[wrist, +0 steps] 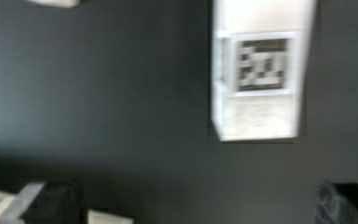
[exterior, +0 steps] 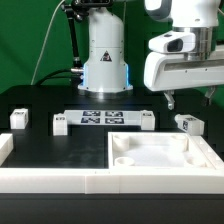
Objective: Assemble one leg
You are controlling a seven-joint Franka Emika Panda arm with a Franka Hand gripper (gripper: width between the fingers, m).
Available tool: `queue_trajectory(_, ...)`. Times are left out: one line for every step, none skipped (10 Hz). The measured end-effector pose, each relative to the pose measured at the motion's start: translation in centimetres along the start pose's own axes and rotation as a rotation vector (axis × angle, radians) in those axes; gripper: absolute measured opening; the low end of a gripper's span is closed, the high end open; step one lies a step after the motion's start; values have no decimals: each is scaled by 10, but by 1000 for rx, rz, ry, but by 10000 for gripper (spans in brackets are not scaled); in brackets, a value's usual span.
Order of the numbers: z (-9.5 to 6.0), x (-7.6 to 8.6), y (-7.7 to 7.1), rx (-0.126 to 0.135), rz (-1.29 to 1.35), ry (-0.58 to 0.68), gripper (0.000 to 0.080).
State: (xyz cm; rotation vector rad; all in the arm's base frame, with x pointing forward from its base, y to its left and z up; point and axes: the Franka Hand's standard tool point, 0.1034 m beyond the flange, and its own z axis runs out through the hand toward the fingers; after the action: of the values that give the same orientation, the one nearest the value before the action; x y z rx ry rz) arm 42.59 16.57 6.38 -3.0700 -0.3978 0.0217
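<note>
Legs (exterior: pixel 17 119) (exterior: pixel 61 123) (exterior: pixel 147 121) (exterior: pixel 187 123), four, lie apart on the table (exterior: pixel 40 142); fingers (wrist: pixel 350 200) spread wide, empty, over one.

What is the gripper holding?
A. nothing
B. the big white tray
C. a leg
A: the gripper hangs over the table with its fingers wide apart and nothing between them. The nearest leg lies loose on the table.
</note>
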Motion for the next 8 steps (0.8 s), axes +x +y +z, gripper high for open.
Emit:
queue_trajectory(0, -2, 2, -4, 3, -28, 649)
queue_trajectory(0, -1, 1, -3, 2, -24, 649)
queue_trajectory(1, -4, 1, -6, 1, -50, 649)
queue_trajectory(4, -15, -2, -14, -3, -172, 649)
queue_trajectory(5, -12, -11, -4, 2, -273, 649)
queue_trajectory(7, -11, -17, -8, 19, -322, 649)
queue_trajectory(8, -20, -20, -14, 20, -422, 649)
queue_trajectory(11, -21, -23, -15, 17, -532, 649)
